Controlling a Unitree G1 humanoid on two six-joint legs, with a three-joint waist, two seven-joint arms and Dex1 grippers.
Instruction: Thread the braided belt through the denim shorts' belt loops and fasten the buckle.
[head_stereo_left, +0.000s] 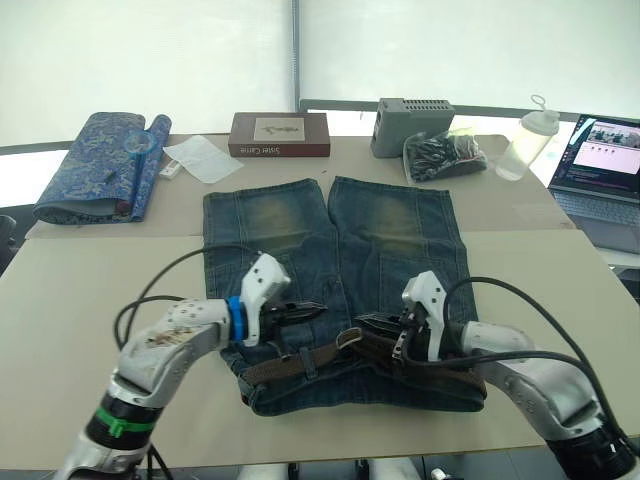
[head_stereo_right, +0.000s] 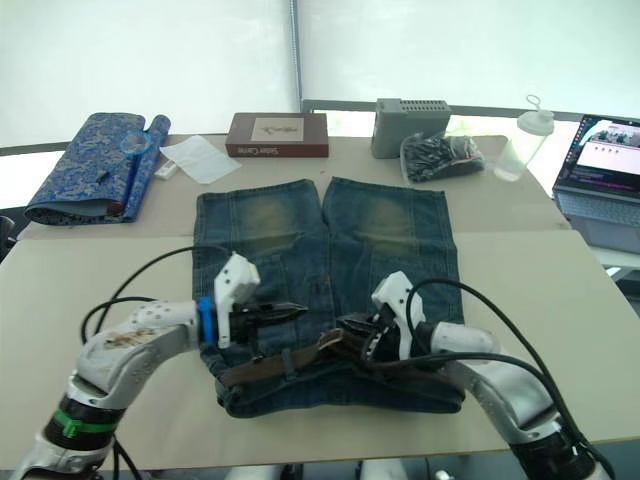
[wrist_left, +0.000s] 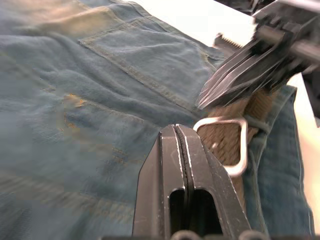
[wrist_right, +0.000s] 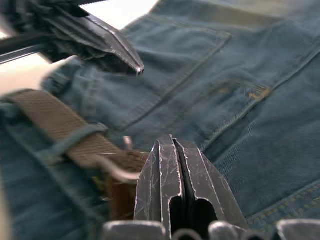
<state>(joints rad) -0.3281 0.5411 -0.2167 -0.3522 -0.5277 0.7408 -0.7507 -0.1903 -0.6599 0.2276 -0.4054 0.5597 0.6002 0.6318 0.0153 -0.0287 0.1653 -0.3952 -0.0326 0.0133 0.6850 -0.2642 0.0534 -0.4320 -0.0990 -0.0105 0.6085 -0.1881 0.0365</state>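
Both pincers, left (head_stereo_left: 312, 311) and right (head_stereo_left: 366, 322), are closed and empty; the floppy brown braided belt (head_stereo_left: 300, 364) seems best pinched beside its silver buckle (wrist_left: 227, 145), at six o'clock.

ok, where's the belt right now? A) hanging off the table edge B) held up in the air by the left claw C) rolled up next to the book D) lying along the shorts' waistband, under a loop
D: the braided belt lies along the waistband of the denim shorts, passing under a belt loop.
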